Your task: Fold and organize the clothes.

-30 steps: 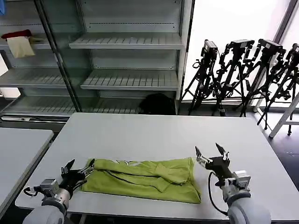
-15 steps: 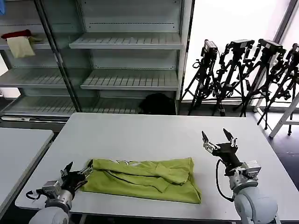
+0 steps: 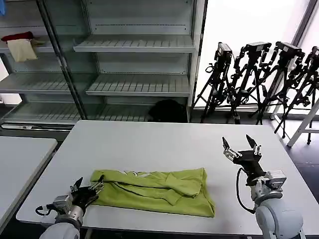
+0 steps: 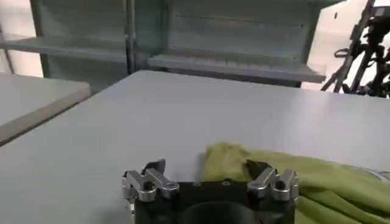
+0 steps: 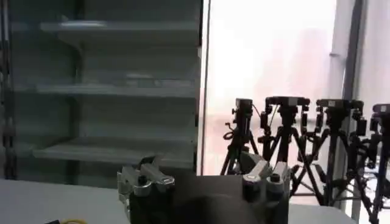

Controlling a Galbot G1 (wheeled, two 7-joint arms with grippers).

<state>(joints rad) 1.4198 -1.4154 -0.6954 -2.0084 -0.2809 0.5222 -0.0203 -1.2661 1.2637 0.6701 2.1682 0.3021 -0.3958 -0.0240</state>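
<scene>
One T-shirt (image 3: pixel 154 191) lies folded into a long band on the near part of the tabletop (image 3: pixel 164 144), running left to right, with a bunched sleeve on top near its middle and a little pale print showing along its far edge. In the left wrist view the same T-shirt (image 4: pixel 317 182) spreads out from just beyond the fingers.

Left end effector (image 3: pixel 88 188) sits low at the near left corner of the tabletop, its fingers spread apart and holding nothing; one fingertip (image 4: pixel 255 167) is at the T-shirt's left edge, though whether it touches the fabric is hard to tell. Seen from its own wrist, this left end effector (image 4: pixel 207 168) has bare tabletop between its fingers on one side and green cloth on the other.

Right end effector (image 3: pixel 240 145) is raised above the right side of the tabletop, well apart from the T-shirt, fingers pointing level toward the far side and spread wide with nothing between them. Its wrist camera looks out level past the right end effector (image 5: pixel 204 163) toward the shelves (image 5: pixel 116 91) and a row of tripods (image 5: pixel 292 140) by the window.

Far left, on a shelf, rest a red cloth (image 3: pixel 17 36) and a cream cloth (image 3: pixel 22 50).
</scene>
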